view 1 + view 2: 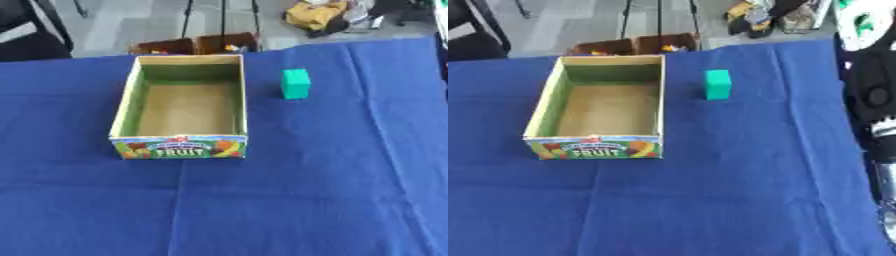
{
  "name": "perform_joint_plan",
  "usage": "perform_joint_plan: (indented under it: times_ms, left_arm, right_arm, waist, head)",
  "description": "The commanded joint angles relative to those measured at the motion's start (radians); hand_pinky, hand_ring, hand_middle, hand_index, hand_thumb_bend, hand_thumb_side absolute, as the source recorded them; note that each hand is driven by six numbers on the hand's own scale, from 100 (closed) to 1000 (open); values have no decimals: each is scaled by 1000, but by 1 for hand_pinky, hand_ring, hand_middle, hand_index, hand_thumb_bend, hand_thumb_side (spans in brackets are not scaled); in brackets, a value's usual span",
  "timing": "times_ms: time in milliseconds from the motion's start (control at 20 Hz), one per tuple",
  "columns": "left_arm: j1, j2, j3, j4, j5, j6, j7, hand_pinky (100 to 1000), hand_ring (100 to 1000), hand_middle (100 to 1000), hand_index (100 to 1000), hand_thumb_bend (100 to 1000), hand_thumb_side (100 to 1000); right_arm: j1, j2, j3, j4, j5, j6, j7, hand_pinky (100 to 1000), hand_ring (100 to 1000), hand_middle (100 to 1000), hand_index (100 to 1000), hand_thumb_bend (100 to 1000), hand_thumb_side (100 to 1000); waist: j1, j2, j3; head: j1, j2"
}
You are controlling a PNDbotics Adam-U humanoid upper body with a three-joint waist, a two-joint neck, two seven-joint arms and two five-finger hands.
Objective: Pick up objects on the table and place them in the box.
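**Entry: green block, awaiting pickup; box unfilled**

Item 1. A cardboard box (128, 102), open-topped and printed with a fruit label on its near wall, was recorded on the blue tablecloth (306, 190). Nothing was seen inside it.

Item 2. A green block (296, 83) was recorded standing on the cloth just to the right of the box's far right corner, apart from the wall and untouched.

Item 3. The right arm (872, 100) was noted along the right edge of the right eye view only, as a dark mass. Its hand was not made out, so whether the fingers were apart or together could not be told. No left hand was shown in either view.

Handling note. The step in hand was judged to be the reach for the block. It would best be approached from the right and from above, with fingers and thumb set on opposite flat faces. The block should be lifted clear of the box wall before being carried left, then lowered over the bare floor.
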Motion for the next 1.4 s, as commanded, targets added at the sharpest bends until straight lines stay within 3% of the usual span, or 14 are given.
perform_joint_plan:
  times_ms: [50, 350, 550, 1250, 1400]
  left_arm:
    - [-4, 20, -2, -18, 6, 0, -6, 628, 721, 805, 995, 100, 1000]
    - [-6, 18, -7, -18, 6, 1, -14, 627, 720, 805, 995, 100, 1000]
    - [-7, 15, -10, -18, 5, 1, -20, 627, 719, 805, 995, 100, 1000]
    - [-10, 6, -13, -18, -6, 3, -34, 625, 717, 805, 992, 100, 1000]
    - [-10, 4, -14, -18, -10, 3, -37, 624, 716, 805, 991, 100, 1000]
  right_arm:
    - [-46, 10, -29, 66, 122, -2, 30, 773, 895, 782, 902, 1000, 556]
    - [-74, 56, -62, 158, 324, 9, 26, 787, 909, 820, 922, 1000, 680]
    - [-80, 78, -86, 187, 405, 10, 22, 799, 926, 812, 924, 1000, 720]
    - [-71, 87, -131, 226, 473, 13, 64, 828, 956, 835, 938, 900, 893]
    - [-72, 84, -135, 233, 484, 13, 70, 831, 961, 844, 936, 793, 913]
  waist:
    - [0, -25, 4]
    - [2, -17, 16]
    - [3, -9, 25]
    - [1, 22, 38]
    - [1, 29, 40]
  head:
    - [-10, -15]
    - [-25, -27]
    - [-33, -37]
    - [-52, -70]
    - [-55, -74]
